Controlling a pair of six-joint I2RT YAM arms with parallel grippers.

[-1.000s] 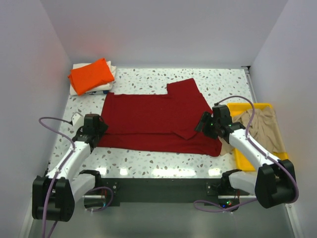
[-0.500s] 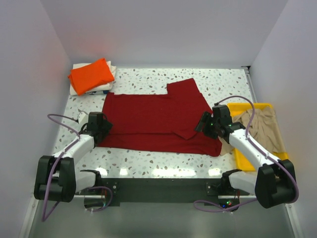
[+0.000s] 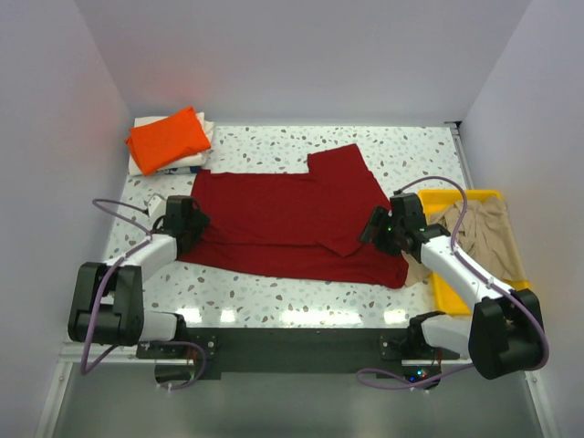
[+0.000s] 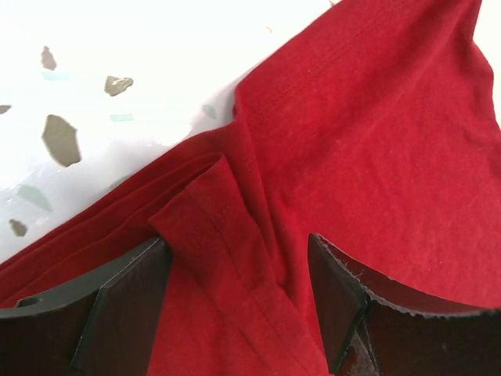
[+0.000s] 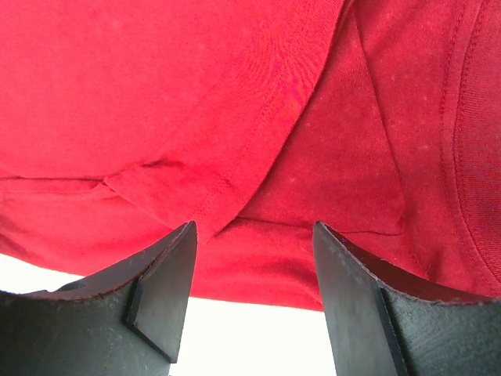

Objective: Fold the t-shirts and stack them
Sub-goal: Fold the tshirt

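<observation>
- Speckled surface (image 3: 274,294): it fills the floor of the white-walled cell, with both arms bolted at its near edge.
- Dark red t-shirt (image 3: 274,214): spread flat across the middle of the surface, with one sleeve pointing toward the far wall and a flap folded over on its right side.
- Right arm (image 3: 456,269): reaches in over the shirt's right side. The right jaws stand wide apart above a folded hem of red cloth and hold nothing.
- Left arm (image 3: 146,260): reaches the shirt's left edge. The left jaws stand wide apart on either side of a raised pleat of red cloth and are not closed on it.
- Yellow tray (image 3: 449,294): sits at the right edge of the surface.
- Beige-tan t-shirt (image 3: 488,233): lies crumpled in the tray, with cloth spilling over the tray's left rim.
- Orange t-shirt (image 3: 169,137): lies folded in the far left corner.
- Whitish t-shirt (image 3: 140,167): lies folded directly beneath the orange one.
</observation>
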